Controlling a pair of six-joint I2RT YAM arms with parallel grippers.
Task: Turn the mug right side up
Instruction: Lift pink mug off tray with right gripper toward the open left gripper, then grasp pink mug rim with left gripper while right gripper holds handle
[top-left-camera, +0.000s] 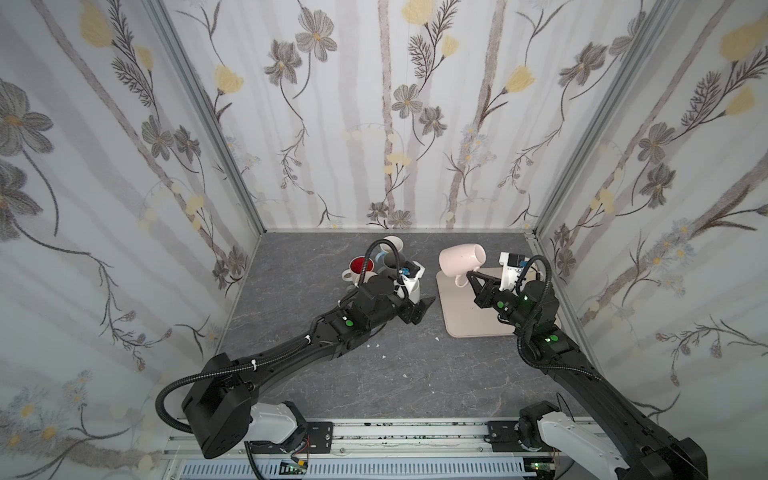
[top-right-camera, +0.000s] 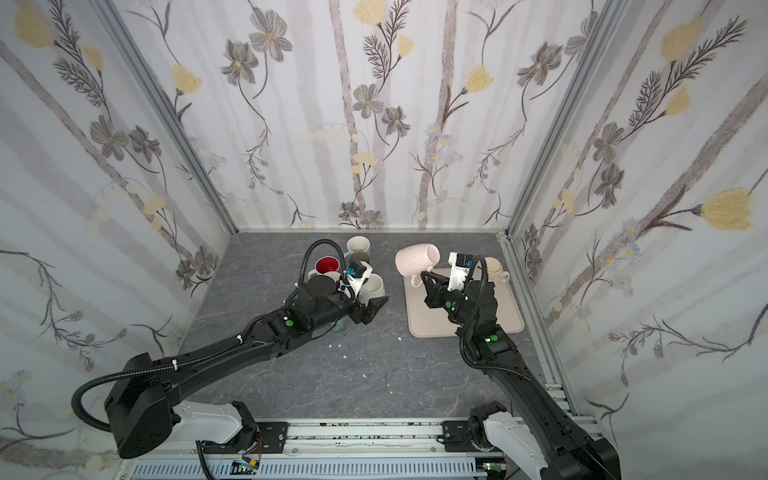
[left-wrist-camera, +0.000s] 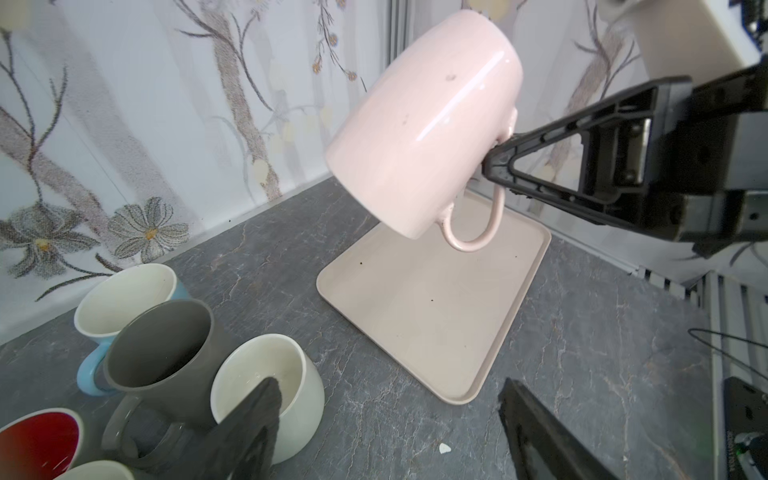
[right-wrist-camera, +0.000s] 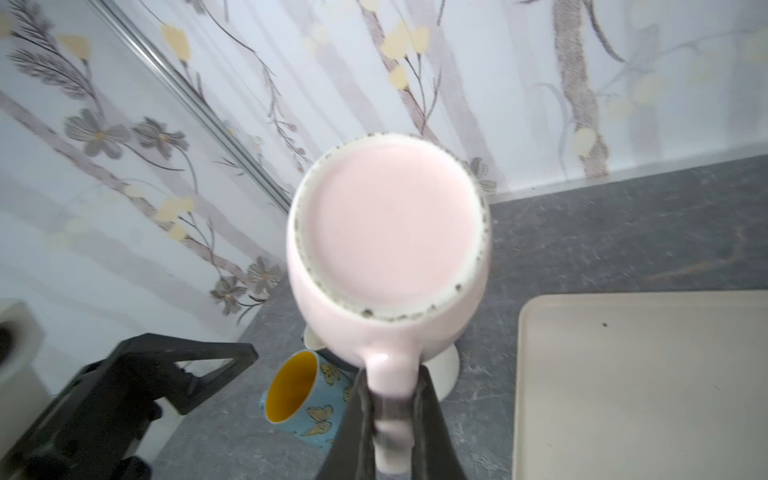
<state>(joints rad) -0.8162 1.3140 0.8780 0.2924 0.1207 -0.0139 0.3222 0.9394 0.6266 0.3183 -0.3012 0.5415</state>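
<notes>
The pale pink mug (top-left-camera: 462, 258) hangs in the air over the far left corner of the beige tray (top-left-camera: 465, 320). It is tipped on its side, with its base turned toward the right arm and its handle pointing down. My right gripper (top-left-camera: 471, 276) is shut on that handle. In the right wrist view the handle sits pinched in the right gripper (right-wrist-camera: 392, 386), and the mug's (right-wrist-camera: 386, 232) speckled foot ring faces the camera. My left gripper (top-left-camera: 422, 309) stands open over the table left of the tray. Nothing is in the left gripper (left-wrist-camera: 390, 415).
Upright mugs cluster at the back left: a red-lined one (top-left-camera: 360, 266), a grey one (left-wrist-camera: 166, 349), a blue one with a white inside (left-wrist-camera: 124, 299) and a cream one (left-wrist-camera: 266, 374). A butterfly mug (right-wrist-camera: 299, 386) stands beside them. Another cream mug (top-right-camera: 494, 268) stands at the tray's far right.
</notes>
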